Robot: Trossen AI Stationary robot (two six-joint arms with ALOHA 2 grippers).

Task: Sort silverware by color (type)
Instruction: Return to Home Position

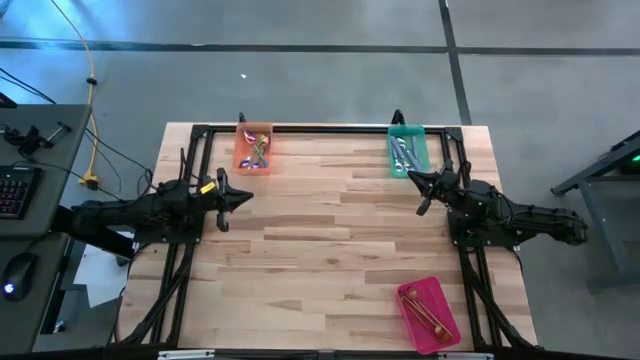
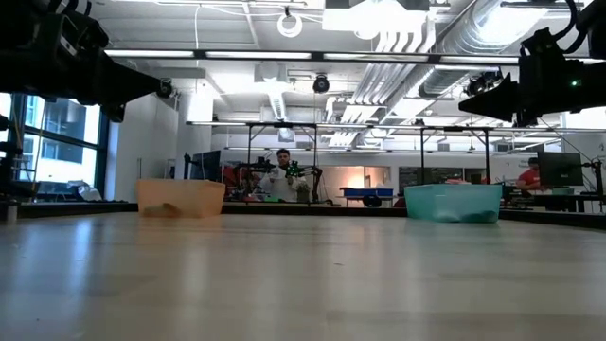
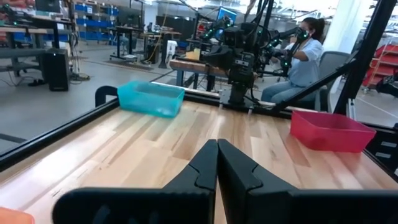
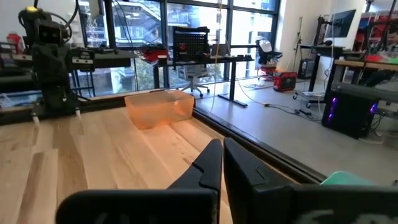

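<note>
Spoons [image 1: 405,155] in green tray [image 1: 407,130], near right pincer [image 1: 412,178]

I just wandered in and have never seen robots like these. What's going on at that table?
Two robot arms are sorting spoons by colour, and the job looks finished. Iridescent spoons lie in the orange bin, silvery spoons in the teal bin and gold spoons in the pink bin. The left gripper and right gripper hover shut, holding nothing.
</note>
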